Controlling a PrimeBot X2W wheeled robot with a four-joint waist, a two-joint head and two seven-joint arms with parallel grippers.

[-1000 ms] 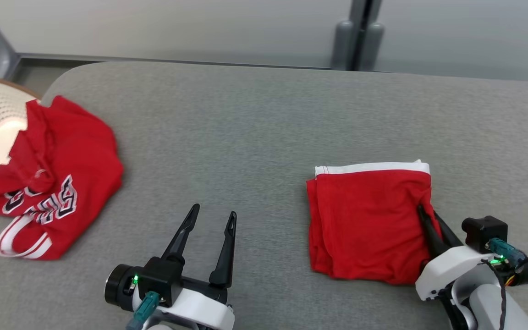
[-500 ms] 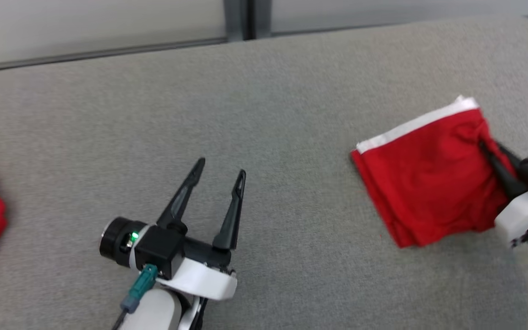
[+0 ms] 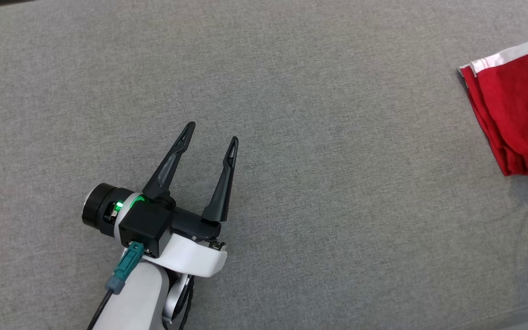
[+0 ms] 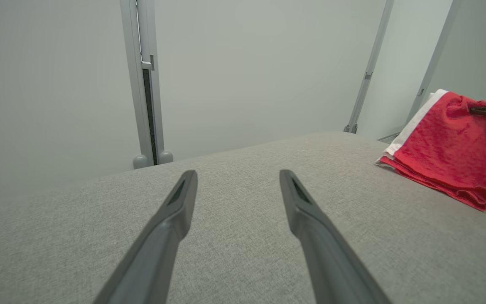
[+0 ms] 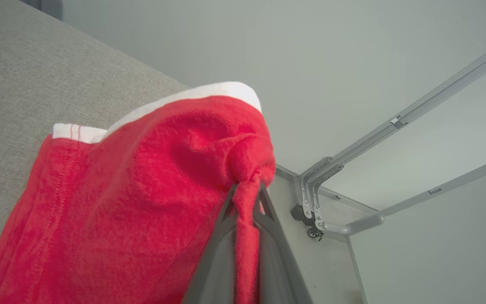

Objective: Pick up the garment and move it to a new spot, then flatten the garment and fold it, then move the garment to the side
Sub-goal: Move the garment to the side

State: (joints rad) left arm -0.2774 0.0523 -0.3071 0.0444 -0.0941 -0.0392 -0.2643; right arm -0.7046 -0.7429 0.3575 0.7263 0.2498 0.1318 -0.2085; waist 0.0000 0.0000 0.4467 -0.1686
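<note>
Although its gripped edge is bunched and raised, the folded red garment (image 3: 516, 114) lies on the grey counter (image 3: 314, 160) at the right edge of the head view, its white band (image 3: 511, 52) along the far side. At the garment's right side the right pincer (image 5: 246, 190) is clamped tight on a pinch of red cloth. Well apart from it, the left pincer (image 3: 212, 131) sits over the counter with fingers spread wide, holding nothing. Pale wall panels (image 4: 247, 63) stand behind the counter.
</note>
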